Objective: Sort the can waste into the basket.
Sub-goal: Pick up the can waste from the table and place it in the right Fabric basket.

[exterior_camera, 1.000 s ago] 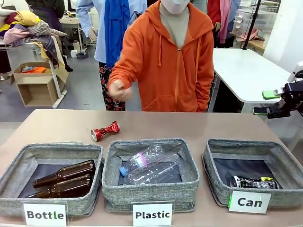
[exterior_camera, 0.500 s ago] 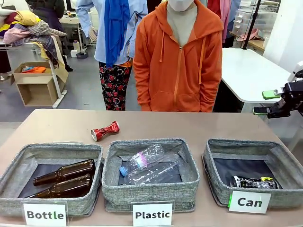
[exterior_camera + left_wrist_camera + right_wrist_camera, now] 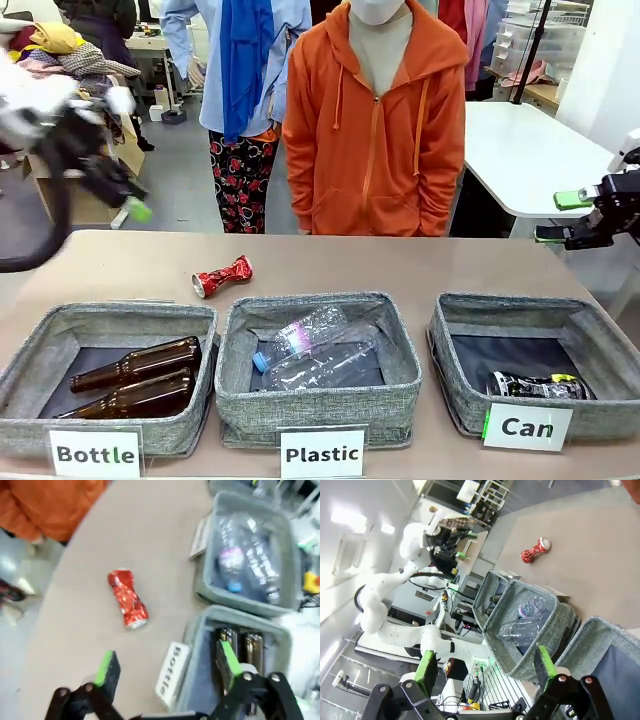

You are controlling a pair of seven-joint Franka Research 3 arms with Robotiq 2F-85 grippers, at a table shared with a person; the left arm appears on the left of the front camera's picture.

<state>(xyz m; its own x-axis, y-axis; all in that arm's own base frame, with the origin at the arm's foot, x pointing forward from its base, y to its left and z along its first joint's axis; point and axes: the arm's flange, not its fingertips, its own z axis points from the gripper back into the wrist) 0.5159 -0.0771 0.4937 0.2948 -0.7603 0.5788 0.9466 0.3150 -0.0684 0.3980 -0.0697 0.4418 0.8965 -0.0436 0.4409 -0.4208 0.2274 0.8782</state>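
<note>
Your bench spans the front view, and a person in an orange hoodie stands at its far edge. Three grey baskets sit in a row along your near side. The Bottle basket on your left holds two brown bottles. The Plastic basket in the middle holds clear bottles. The Can basket is on your right. Your left hand is raised at the far left of the bench and is badly blurred in the front view. Its own wrist view shows the fingers spread wide with nothing between them, and the red can and the Bottle basket below. Your right hand hangs off the right end of the bench, beyond the Can basket, fingers apart and empty. The red can, crushed, lies on its side on the bare bench just behind the Bottle and Plastic baskets, touching neither. The dark can lies on its side on the floor of the Can basket, close to the front wall.
</note>
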